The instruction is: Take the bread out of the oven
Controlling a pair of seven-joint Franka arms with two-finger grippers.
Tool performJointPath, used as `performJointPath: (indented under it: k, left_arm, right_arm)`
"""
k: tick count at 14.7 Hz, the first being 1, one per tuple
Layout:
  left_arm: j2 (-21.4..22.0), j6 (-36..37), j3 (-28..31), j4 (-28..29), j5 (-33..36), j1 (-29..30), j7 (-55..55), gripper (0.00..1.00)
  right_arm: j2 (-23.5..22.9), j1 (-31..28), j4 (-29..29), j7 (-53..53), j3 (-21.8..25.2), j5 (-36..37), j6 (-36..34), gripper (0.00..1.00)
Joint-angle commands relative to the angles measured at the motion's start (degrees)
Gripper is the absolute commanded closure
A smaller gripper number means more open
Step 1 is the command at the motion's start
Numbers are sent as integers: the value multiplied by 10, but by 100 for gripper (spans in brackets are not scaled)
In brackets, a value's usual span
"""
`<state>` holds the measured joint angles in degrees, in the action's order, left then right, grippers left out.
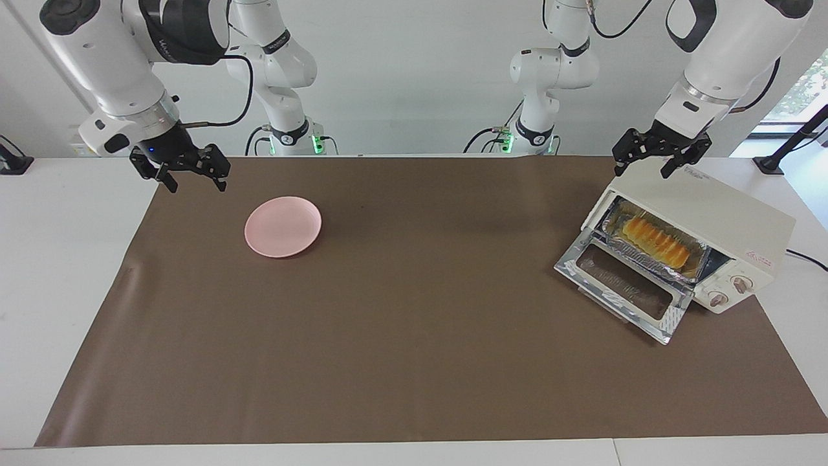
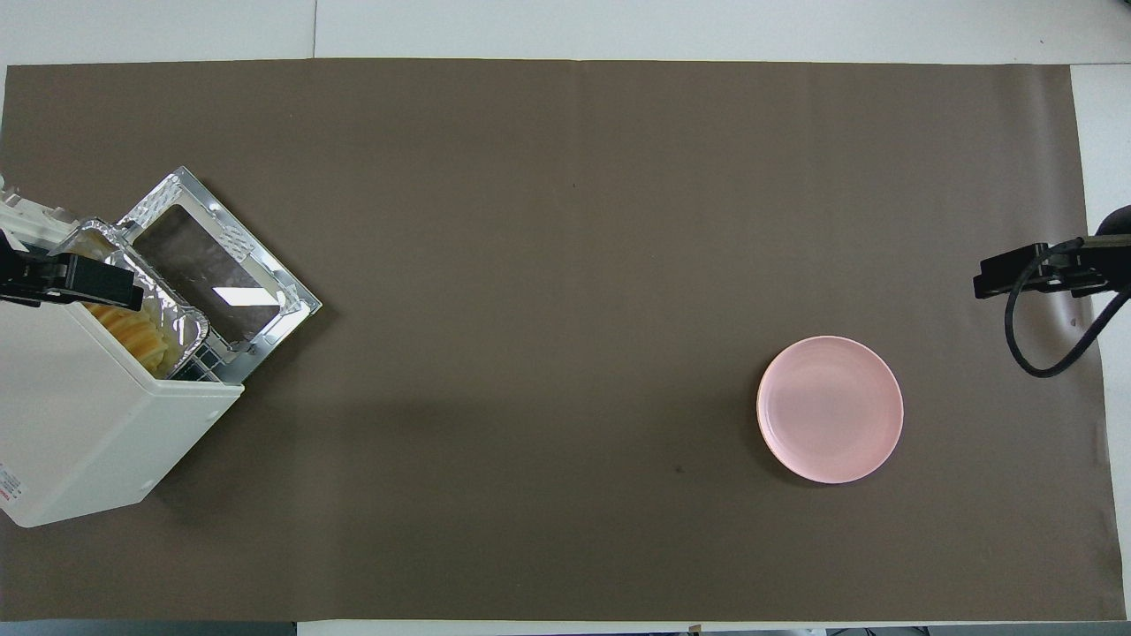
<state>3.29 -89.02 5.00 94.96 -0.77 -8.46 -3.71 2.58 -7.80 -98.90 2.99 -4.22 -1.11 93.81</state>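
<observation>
Golden-yellow bread (image 1: 656,241) lying in crinkled foil tray (image 1: 649,260) on the rack inside cream oven (image 1: 705,220), right-centre of facing view; door (image 1: 624,285) dropped flat on brown mat (image 1: 414,336), opening exposed. In overhead view only a sliver of bread (image 2: 132,331) visible at left edge, mostly hidden under oven top and claw.

Left claw (image 1: 653,160) hovering over oven's upper back corner, fingers spread, pinching nothing. Bread down and forward of it, toward frame bottom in facing view, just below the roof edge. Long axis of loaf running diagonal, upper left to lower right in facing view, parallel to the oven mouth; so grip likely across the short width, entering from the door side rather than from above.

Right claw (image 1: 181,169) at upper left of facing view, over mat edge, spread, empty, waiting. Well apart from oven; pink plate (image 1: 283,226) between, much closer to that claw.

Left arm clearly the nearer one for the pull. Not yet started: bread untouched, still inside.
</observation>
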Motion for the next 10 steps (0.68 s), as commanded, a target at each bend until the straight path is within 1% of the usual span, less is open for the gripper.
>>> performJointPath:
  k: [1,10]
  left_arm:
    - [17,-12,-6,20,-7,7,-9,0]
    - [17,-8,-5,25,-6,5,-9,0]
  right_arm:
    - [7,-6,-2,14,-4,3,-5,0]
    - [7,-6,-2,14,-4,3,-5,0]
